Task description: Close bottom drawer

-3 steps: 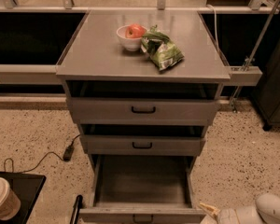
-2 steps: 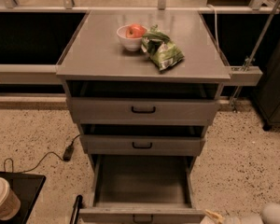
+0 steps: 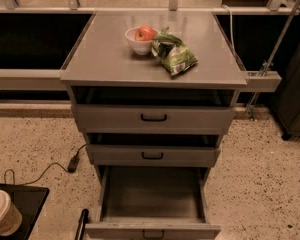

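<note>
The bottom drawer (image 3: pixel 152 196) stands pulled far out of the grey metal cabinet, toward the near edge of the scene, with its front panel almost at the bottom border. Its inside looks bare, so it probably weighs little beyond its own sheet metal. It is rigid and will not flex under a push. It should run straight back along its slides, though a shove off to one side could make it bind.

The small black handle (image 3: pixel 153 233) sits at the middle of the front panel, partly cut off by the frame. For closing, no grip is needed. A flat press on the front panel, close to the handle and centred left to right, seems the safest contact. The painted metal is smooth, so a glancing touch could slip.

The middle drawer (image 3: pixel 152 155) and top drawer (image 3: pixel 153 118) above it sit slightly proud of the frame and are not the target. On the worktop (image 3: pixel 100 59) a white bowl (image 3: pixel 139 43) holding an apple (image 3: pixel 146 32) rests beside a green bag (image 3: pixel 174 55). A hard slam could jolt these.

The tool is outside the picture, so whether it is released or clenched cannot be told.
</note>
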Tool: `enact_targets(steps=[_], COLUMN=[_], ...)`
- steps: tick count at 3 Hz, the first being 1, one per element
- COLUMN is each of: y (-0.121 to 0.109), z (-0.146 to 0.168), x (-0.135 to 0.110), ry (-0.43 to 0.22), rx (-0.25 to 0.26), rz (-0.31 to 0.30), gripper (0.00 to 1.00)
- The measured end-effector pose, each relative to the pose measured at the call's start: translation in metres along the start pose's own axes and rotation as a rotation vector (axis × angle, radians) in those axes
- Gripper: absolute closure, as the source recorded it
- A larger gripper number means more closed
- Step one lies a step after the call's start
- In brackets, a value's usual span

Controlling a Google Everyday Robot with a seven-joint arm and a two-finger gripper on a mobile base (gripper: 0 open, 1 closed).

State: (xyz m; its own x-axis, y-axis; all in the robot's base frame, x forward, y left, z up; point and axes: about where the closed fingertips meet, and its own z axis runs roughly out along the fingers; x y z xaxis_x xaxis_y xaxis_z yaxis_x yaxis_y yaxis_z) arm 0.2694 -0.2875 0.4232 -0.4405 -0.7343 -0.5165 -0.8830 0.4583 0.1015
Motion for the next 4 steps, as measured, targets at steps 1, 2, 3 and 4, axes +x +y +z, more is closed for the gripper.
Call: enact_targets(steps=[1,2,3,4], y=[0.021,0.012,0.001,-0.006], z=[-0.047,-0.112,-0.167,-0.197], x=[0.002,-0.008,-0.02,-0.028], ry=[0.133,0.236,0.306,0.345], rx=[0.064,0.171,0.265,0.317], rz=[0.018,-0.012,-0.045,-0.063], gripper=[0.0,0.0,0.0,0.0])
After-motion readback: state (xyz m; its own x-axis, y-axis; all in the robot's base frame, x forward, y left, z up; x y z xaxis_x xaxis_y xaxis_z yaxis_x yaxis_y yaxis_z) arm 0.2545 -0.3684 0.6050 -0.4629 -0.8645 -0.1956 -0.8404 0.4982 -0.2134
